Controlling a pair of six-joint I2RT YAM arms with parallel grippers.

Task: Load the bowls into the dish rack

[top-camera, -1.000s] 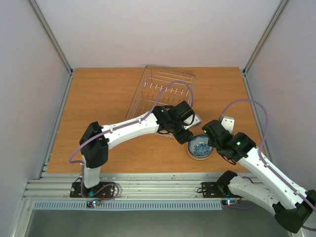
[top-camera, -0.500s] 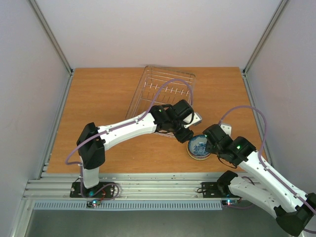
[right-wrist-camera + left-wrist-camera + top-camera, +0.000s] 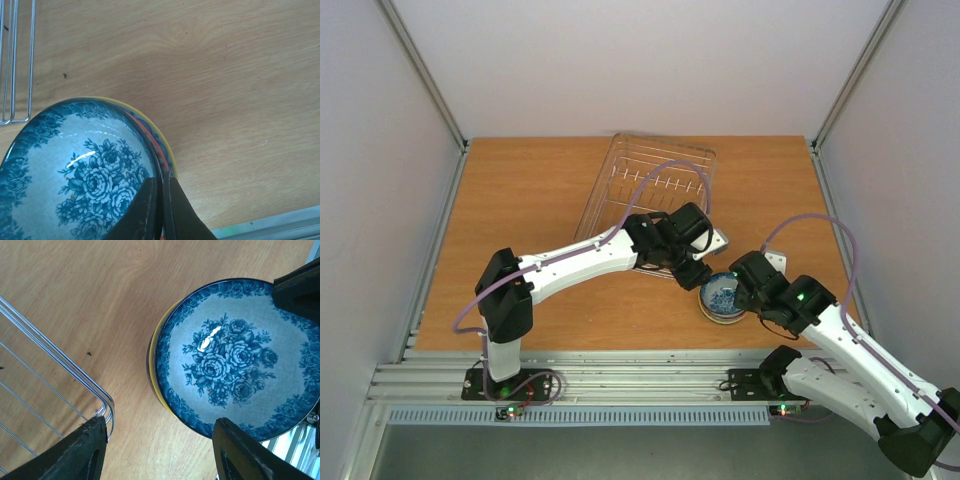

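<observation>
- Your right gripper (image 3: pixel 161 200) is shut tight on the rim of the blue flower bowl (image 3: pixel 85 170). One finger looks to be inside the bowl and one outside. I think it pinches there so you can lift this top bowl off the pile.
- Your left gripper (image 3: pixel 160 427) hangs just above the same pile. Its jaws are apart and there is nothing in them. My guess is that it is there to help with the pile, or to take the bowl.
- The bowls sit in one pile on the wooden table (image 3: pixel 520 220), just beside the near corner of the dish rack (image 3: pixel 650 185). That makes the trip to the rack short.
- Bowls: I can count three. The blue one is on top, the red-rimmed bowl (image 3: pixel 150 137) is under it, and the yellow-rimmed bowl (image 3: pixel 166 147) is under that. More may hide lower down; I cannot tell.
- Dish racks: one. I see no bowl in it, but your left arm (image 3: pixel 580 262) covers part of it.
- Grippers: two.
</observation>
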